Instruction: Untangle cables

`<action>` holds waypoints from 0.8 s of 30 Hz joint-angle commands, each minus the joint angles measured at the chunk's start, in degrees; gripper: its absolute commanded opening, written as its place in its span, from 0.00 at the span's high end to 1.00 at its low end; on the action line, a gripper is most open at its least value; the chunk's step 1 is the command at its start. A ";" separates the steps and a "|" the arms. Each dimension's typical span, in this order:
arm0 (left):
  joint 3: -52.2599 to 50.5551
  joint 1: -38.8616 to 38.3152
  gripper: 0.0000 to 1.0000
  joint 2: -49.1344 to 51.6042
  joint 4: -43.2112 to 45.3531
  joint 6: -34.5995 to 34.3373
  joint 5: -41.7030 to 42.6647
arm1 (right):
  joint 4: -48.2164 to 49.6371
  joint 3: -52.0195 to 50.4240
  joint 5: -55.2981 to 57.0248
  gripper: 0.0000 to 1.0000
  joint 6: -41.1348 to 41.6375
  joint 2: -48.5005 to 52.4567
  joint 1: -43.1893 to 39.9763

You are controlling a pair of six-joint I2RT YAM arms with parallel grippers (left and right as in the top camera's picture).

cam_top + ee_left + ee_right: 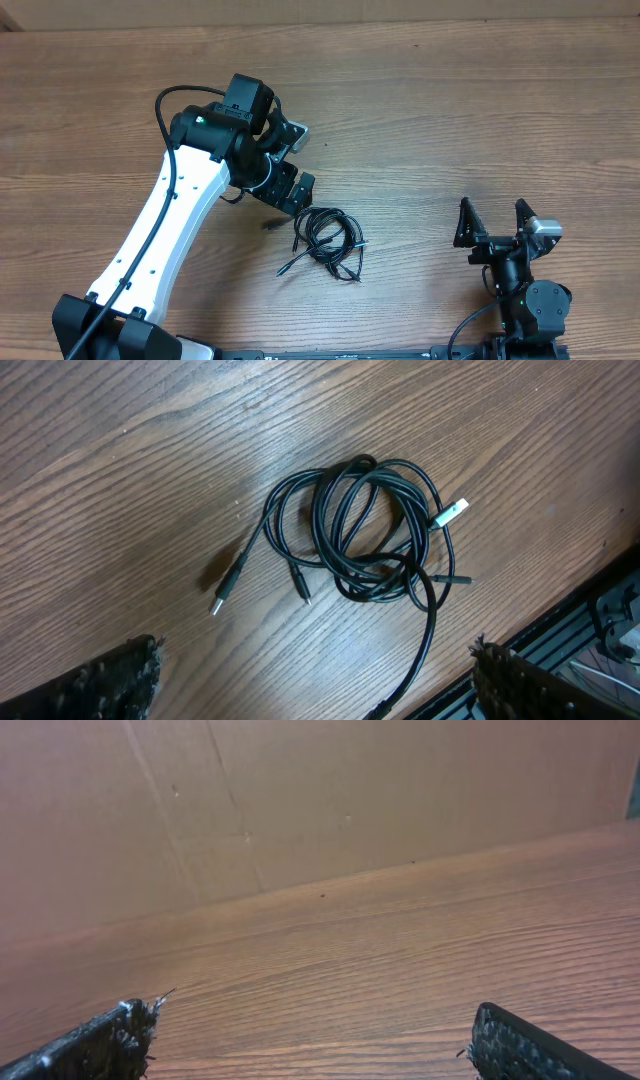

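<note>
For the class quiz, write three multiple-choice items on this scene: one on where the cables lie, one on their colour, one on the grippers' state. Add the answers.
1. Where do the cables lie?
A) beside the left gripper
B) at the far edge
C) lifted in the air

2. What colour are the cords?
A) white
B) black
C) red

3. How do the two grippers stand?
A) both open, empty
B) both shut on cables
C) one open, one shut

Answers:
1 A: the bundle lies on the table next to the left gripper, apart from the right gripper.
2 B: every cord is black.
3 A: both pairs of jaws stand wide with nothing between.
</note>
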 commanded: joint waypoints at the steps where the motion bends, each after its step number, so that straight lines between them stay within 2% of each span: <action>1: 1.25 -0.37 0.00 0.52 0.09 1.27 0.46 | 0.31 -0.48 0.76 0.00 -0.22 0.02 -0.20; 16: 0.90 -0.39 0.00 0.57 0.11 1.29 0.63 | 0.31 -0.48 0.76 0.00 -0.22 0.02 -0.20; 24: -4.24 -0.48 0.00 0.57 2.75 1.29 1.81 | 0.31 -0.48 0.76 0.00 -0.22 0.02 -0.20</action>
